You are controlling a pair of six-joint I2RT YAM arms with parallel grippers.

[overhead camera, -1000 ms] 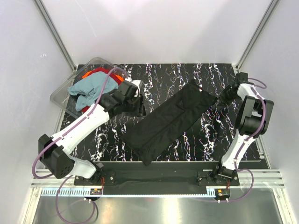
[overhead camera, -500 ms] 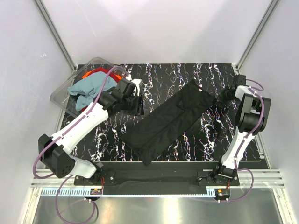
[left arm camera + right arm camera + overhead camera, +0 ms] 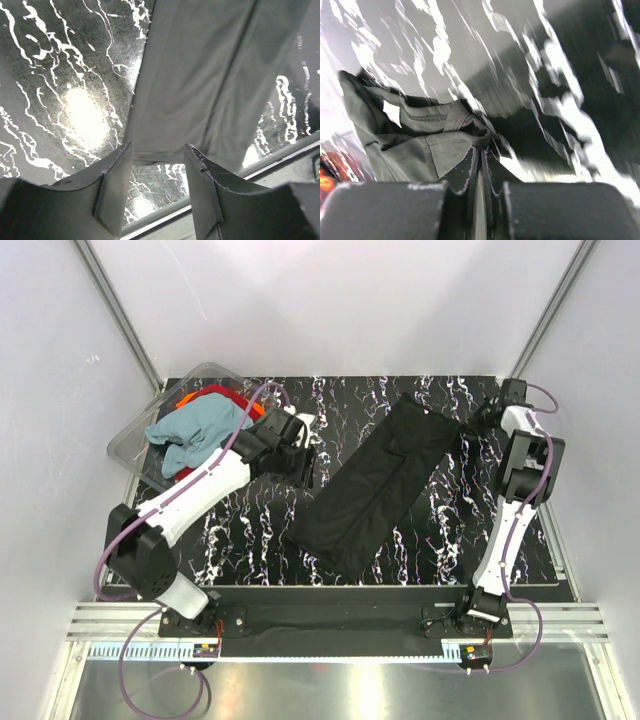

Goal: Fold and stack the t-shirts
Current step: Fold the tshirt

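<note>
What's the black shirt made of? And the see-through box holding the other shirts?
The black t-shirt looks like soft, matte cloth: it creases and lies limp. The tub looks like clear, glossy plastic: its wall shows through.

Reaches with the left arm from its base out to a bent elbow on the left, then slants forward and to the right. Holds the left gripper (image 3: 306, 456) pointed down, jaws parted, nothing between them. Stretches the right arm far forward, wrist turned leftward. Pinches the right gripper (image 3: 481, 150) tight on an edge of the black t-shirt (image 3: 410, 145).
</note>
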